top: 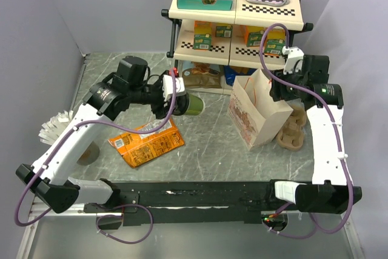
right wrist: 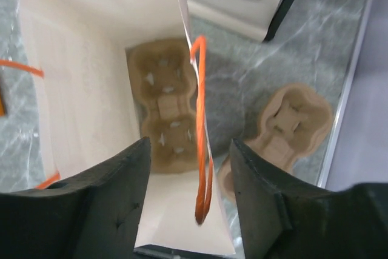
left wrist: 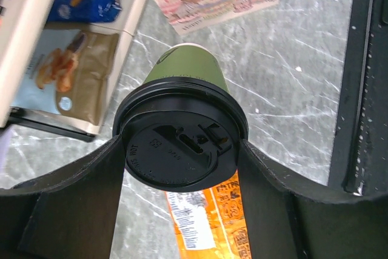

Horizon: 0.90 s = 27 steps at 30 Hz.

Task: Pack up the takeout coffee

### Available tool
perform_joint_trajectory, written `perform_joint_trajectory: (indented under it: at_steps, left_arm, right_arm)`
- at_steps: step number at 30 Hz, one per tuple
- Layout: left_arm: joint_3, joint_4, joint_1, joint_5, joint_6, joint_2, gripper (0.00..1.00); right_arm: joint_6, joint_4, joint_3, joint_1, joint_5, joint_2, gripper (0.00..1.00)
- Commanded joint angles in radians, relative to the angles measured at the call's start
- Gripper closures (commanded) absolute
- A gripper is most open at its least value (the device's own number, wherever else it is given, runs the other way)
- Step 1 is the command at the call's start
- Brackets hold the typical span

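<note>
My left gripper is shut on the takeout coffee, a dark green cup with a black lid. It holds the cup off the table, left of the paper bag. In the left wrist view both fingers press the lid's rim, and the green body points away. My right gripper is open at the bag's top right edge. In the right wrist view its jaws straddle the bag's wall and an orange handle without touching them. A cardboard cup carrier lies in the bag's bottom.
A second cardboard carrier lies on the table right of the bag. An orange snack packet lies below the held cup. A stocked cream shelf stands at the back. A white pleated object sits at the left.
</note>
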Motion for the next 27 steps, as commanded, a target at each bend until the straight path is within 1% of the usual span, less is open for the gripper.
perform_joint_trajectory:
  at_steps: [1, 3, 4, 6, 7, 9, 10, 13, 15, 16, 19, 20, 23, 27]
  left_arm:
    - [0.087, 0.007, -0.003, -0.028, -0.005, 0.014, 0.99]
    - [0.109, 0.011, -0.003, -0.036, -0.001, 0.02, 0.99]
    - [0.129, 0.015, -0.003, -0.042, -0.001, 0.021, 0.99]
    - [0.147, 0.03, -0.003, -0.065, -0.001, 0.026, 0.99]
    - [0.167, 0.034, -0.003, -0.072, -0.001, 0.026, 0.99]
    - [0.184, 0.045, -0.003, -0.094, 0.001, 0.033, 0.99]
    - [0.201, 0.048, -0.003, -0.1, 0.002, 0.035, 0.99]
    - [0.229, 0.064, -0.001, -0.111, -0.004, 0.041, 0.99]
    - [0.249, 0.082, 0.0, -0.103, -0.027, 0.044, 0.99]
    - [0.258, 0.096, 0.002, -0.097, -0.036, 0.046, 0.99]
    - [0.304, 0.114, 0.002, -0.071, -0.094, 0.058, 0.99]
    - [0.315, 0.128, 0.002, -0.068, -0.111, 0.064, 0.99]
    - [0.35, 0.154, 0.002, -0.046, -0.162, 0.066, 0.99]
    - [0.37, 0.16, 0.002, -0.02, -0.174, 0.063, 0.99]
  right_arm:
    - [-0.018, -0.097, -0.007, -0.014, 0.012, 0.027, 0.47]
    - [-0.024, -0.094, -0.024, -0.014, 0.015, 0.024, 0.5]
    - [-0.027, -0.089, -0.027, -0.014, 0.019, 0.017, 0.55]
    - [-0.041, -0.08, -0.031, -0.014, 0.025, 0.016, 0.6]
    - [-0.047, -0.082, -0.028, -0.013, 0.025, 0.02, 0.69]
    - [-0.062, -0.089, -0.016, -0.014, 0.015, 0.025, 0.75]
    - [-0.067, -0.092, -0.012, -0.014, 0.009, 0.028, 0.84]
    - [-0.097, -0.106, 0.016, 0.01, -0.031, 0.028, 1.0]
    - [-0.126, -0.092, 0.022, 0.047, -0.021, 0.016, 1.0]
    - [-0.137, -0.086, 0.021, 0.102, -0.013, 0.007, 1.0]
    - [-0.18, -0.068, 0.021, 0.203, 0.03, -0.013, 1.0]
    - [-0.191, -0.062, 0.021, 0.264, 0.038, -0.015, 1.0]
    - [-0.199, -0.049, 0.022, 0.355, 0.077, -0.018, 1.0]
    - [-0.203, -0.042, 0.031, 0.417, 0.088, -0.009, 1.0]
